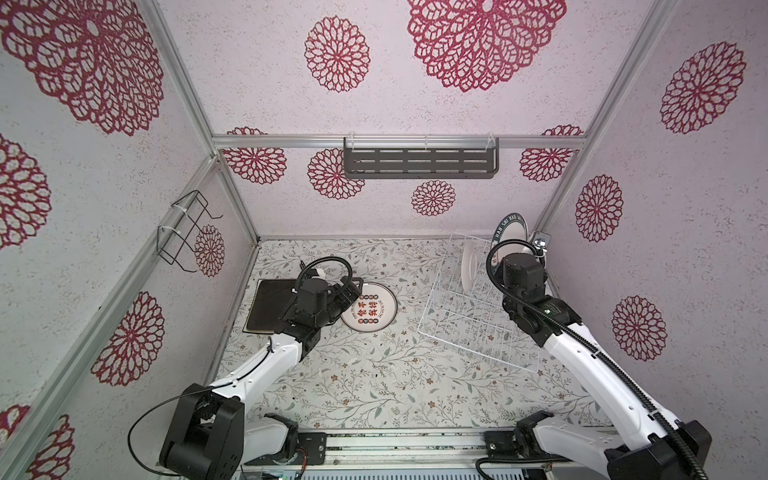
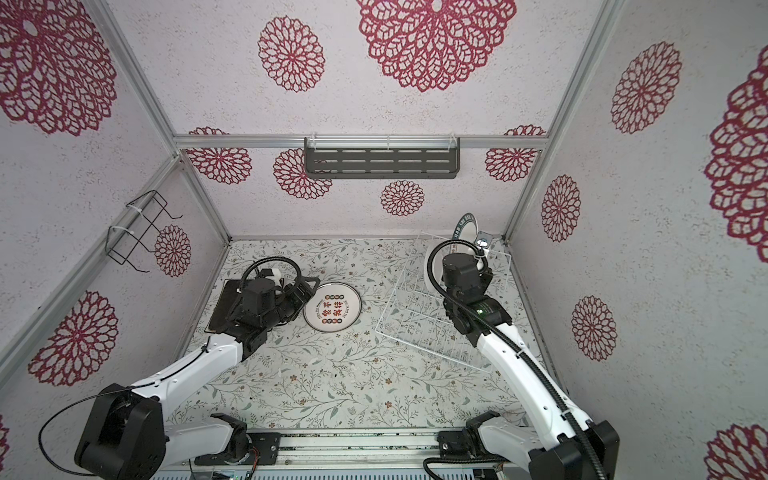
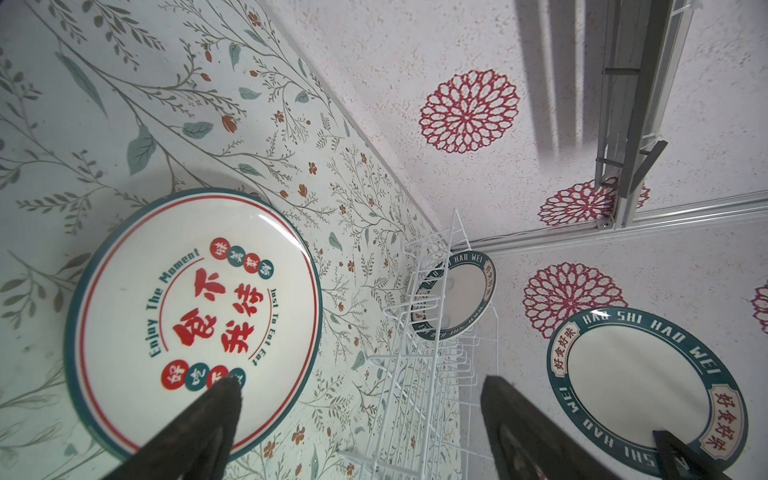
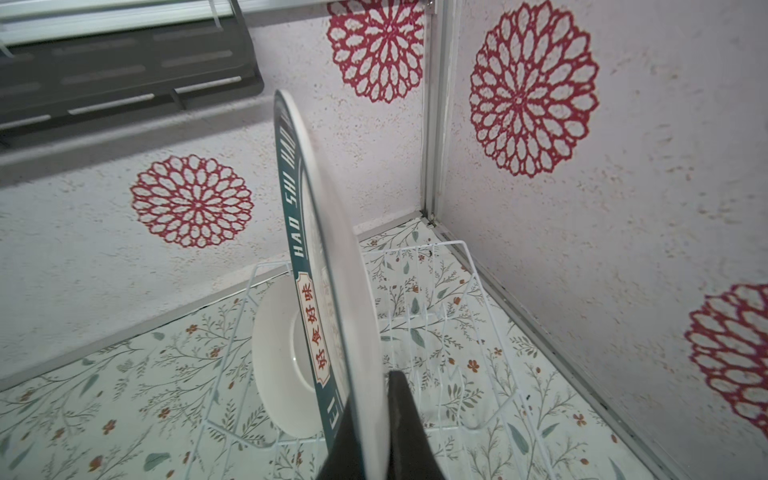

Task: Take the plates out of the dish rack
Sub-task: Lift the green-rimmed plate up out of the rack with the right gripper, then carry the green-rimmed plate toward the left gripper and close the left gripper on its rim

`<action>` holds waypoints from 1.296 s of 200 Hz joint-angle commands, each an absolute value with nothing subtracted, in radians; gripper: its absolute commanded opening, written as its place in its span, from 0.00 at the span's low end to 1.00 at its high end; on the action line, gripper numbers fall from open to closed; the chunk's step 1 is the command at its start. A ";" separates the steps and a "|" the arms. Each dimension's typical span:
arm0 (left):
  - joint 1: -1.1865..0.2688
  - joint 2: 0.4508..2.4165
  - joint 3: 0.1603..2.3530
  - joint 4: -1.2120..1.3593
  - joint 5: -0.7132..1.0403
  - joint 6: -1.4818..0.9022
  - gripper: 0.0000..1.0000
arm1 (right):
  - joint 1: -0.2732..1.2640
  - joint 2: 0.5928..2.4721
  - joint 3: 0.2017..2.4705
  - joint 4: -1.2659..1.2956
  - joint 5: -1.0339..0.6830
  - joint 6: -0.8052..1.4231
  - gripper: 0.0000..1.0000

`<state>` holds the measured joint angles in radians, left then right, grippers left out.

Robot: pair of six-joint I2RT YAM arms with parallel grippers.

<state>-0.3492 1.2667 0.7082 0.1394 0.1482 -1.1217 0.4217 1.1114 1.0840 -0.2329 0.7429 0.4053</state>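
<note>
The right gripper [image 4: 372, 415] is closed tight on the lower rim of a round teal-rimmed plate [image 4: 332, 257], one finger on its lettered face and one on its pale back. It holds the plate on edge above the far right end of the rack [image 1: 473, 320], near the corner of the walls. The left wrist view shows this plate [image 3: 636, 386] clear of the wires, with the wall behind it. The rack sits on the right side of the table [image 1: 374, 386], turned at an angle. A second teal-rimmed plate [image 4: 274, 365] stands upright among the tines at its far end, and the other slots look bare. The left gripper [image 3: 359, 384] has its jaws spread wide and holds nothing. It is well above the left edge of a round plate with red characters [image 1: 370, 307], which lies flat face up near the middle of the table, well apart from the rack. In the left wrist view one fingertip [image 3: 228, 386] overlaps that plate's printed face, but it does not touch. A square black plate [image 1: 268, 305] lies flat by the left wall, partly under the left arm. A thin pale strip runs along its near edge, and I cannot tell whether another plate lies beneath it.
</note>
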 commanded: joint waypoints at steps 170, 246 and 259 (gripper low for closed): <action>-0.373 1.246 0.747 0.253 0.216 -1.188 0.95 | 0.435 1.048 0.802 0.294 0.212 0.980 0.00; -0.389 1.280 0.770 0.284 0.227 -1.202 0.94 | 0.577 1.161 0.783 0.447 0.244 1.052 0.00; -0.393 1.287 0.772 0.295 0.230 -1.207 0.94 | 0.594 1.177 0.774 0.481 0.252 1.068 0.00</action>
<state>-0.3809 1.2686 0.7479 0.2512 0.2230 -1.2030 0.5629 1.1774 0.7605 0.3164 0.2230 1.0168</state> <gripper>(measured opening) 0.944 0.086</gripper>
